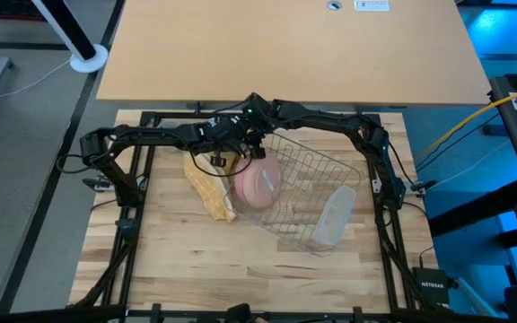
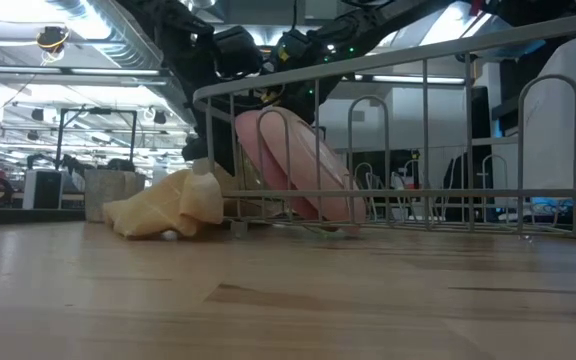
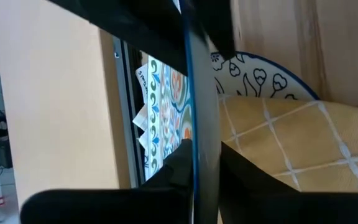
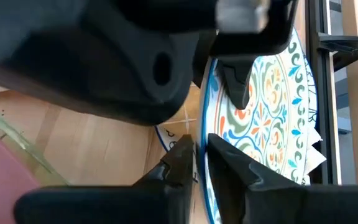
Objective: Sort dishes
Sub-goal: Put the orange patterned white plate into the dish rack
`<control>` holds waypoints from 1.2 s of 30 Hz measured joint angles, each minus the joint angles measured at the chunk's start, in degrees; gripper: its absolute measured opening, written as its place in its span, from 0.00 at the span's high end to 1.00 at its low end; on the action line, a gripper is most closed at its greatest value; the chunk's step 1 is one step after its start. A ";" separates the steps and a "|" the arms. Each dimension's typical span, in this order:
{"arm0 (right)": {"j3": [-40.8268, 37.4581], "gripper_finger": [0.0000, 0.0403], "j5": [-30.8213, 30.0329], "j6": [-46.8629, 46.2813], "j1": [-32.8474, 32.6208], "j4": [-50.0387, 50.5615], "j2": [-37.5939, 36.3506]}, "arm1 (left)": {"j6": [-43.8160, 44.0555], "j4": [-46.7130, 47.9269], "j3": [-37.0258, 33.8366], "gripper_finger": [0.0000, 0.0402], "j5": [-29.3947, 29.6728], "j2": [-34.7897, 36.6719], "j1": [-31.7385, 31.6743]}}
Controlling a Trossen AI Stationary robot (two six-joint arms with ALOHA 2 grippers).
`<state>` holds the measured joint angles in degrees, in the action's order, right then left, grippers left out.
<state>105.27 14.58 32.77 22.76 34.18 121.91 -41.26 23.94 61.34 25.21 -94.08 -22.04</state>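
We see both end effectors clenched on a patterned plate's rim: left end effector, right end effector; it seems rigid, breakable, slippery.

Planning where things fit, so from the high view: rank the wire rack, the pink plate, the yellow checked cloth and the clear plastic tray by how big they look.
1. wire rack, clearly largest.
2. pink plate, leaning in the rack.
3. clear plastic tray and yellow checked cloth: about alike. The arms cover part of the cloth, so I won't rank these two.

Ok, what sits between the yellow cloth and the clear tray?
The pink dish, leaning on edge inside the wire rack; the high view shows it.
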 joint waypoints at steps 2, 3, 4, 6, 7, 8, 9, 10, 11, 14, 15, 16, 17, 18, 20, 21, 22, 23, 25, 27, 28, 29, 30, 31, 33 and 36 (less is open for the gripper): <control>0.00 0.82 -0.03 0.00 0.00 0.15 0.00 | 0.73 -0.26 0.00 0.92 0.01 0.00 0.04; 0.00 0.80 -0.03 -0.01 0.00 0.35 0.00 | 0.91 -0.40 0.00 0.92 0.00 0.00 0.04; 0.00 0.78 -0.04 -0.13 0.00 0.52 0.00 | 0.91 -0.50 0.00 0.92 -0.03 0.00 0.04; 0.00 0.73 -0.67 -1.14 0.02 0.50 0.00 | 0.97 -0.54 0.00 0.92 -0.09 0.00 0.28; 0.00 0.70 -1.37 -1.43 0.02 0.46 0.00 | 1.05 -0.57 0.00 0.92 -0.09 0.00 0.33; 0.06 0.68 -2.10 -1.52 0.02 0.45 0.00 | 1.16 -0.59 0.00 0.92 -0.09 0.00 0.39; 0.07 0.66 -2.72 -1.66 0.02 0.49 0.00 | 1.24 -0.58 0.00 0.92 -0.09 0.00 0.56; 0.09 0.64 -3.51 -1.70 0.02 0.53 0.00 | 1.51 -0.59 0.00 0.92 -0.08 0.00 0.70; 0.12 0.62 -4.47 -1.73 0.02 0.62 -0.03 | 2.00 -0.63 0.00 0.92 -0.06 0.00 0.98; 0.13 0.59 -7.45 -1.69 0.03 1.36 -0.49 | 4.12 -0.64 -0.01 0.92 0.30 0.10 1.77; 0.13 0.58 -8.63 -1.69 0.01 1.85 -0.84 | 4.83 -0.57 -0.02 0.92 0.73 0.21 2.16; 0.13 0.58 -9.43 -1.64 -0.05 2.61 -1.24 | 5.26 -0.40 -0.02 0.92 1.44 0.32 2.57; 0.13 0.58 -9.97 -1.53 -0.09 3.32 -1.45 | 5.53 -0.19 -0.06 0.92 2.18 0.64 2.96; 0.13 0.58 -10.05 -1.44 -0.09 3.90 -1.87 | 5.81 0.11 -0.07 0.92 2.85 0.86 3.32; 0.13 0.58 -10.48 -1.18 -0.07 5.02 -2.47 | 6.88 0.99 -0.07 0.92 3.92 1.48 3.96; 0.13 0.58 -10.38 -1.09 0.02 5.28 -2.89 | 8.01 1.80 -0.07 0.92 3.93 1.81 4.14; 0.10 0.58 -10.73 -1.02 0.01 5.92 -3.25 | 8.81 2.79 -0.07 0.92 3.94 2.15 4.35; 0.10 0.58 -11.11 -0.99 0.02 6.17 -3.51 | 10.05 3.98 -0.17 0.92 4.02 2.61 4.57; 0.10 0.58 -11.72 -0.97 0.09 6.34 -4.30 | 12.00 5.58 -0.19 0.92 4.04 3.46 5.16; 0.11 0.58 -12.56 -0.95 0.09 6.47 -4.79 | 14.69 6.47 -0.20 0.92 3.90 4.53 5.72; 0.11 0.58 -13.17 -0.94 0.09 6.85 -5.14 | 16.00 6.60 -0.20 0.92 3.96 5.04 6.01; 0.09 0.58 -13.95 -0.87 0.09 7.42 -5.33 | 17.29 6.61 -0.19 0.92 3.95 5.66 6.30; 0.09 0.58 -14.64 -0.90 0.11 7.49 -5.71 | 18.47 6.45 -0.17 0.92 4.04 6.35 6.56; 0.09 0.58 -15.15 -0.90 0.09 7.84 -6.26 | 19.26 6.48 -0.17 0.92 4.16 7.06 6.84; 0.09 0.58 -16.76 -0.91 0.09 8.80 -7.53 | 21.12 6.64 -0.17 0.92 4.34 8.99 7.25; 0.10 0.58 -18.97 -0.80 0.09 11.33 -9.93 | 23.58 7.41 -0.13 0.92 5.22 12.61 7.69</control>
<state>105.38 -4.39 31.97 22.85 45.51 111.98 -17.69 31.35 61.21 30.44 -81.47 -14.35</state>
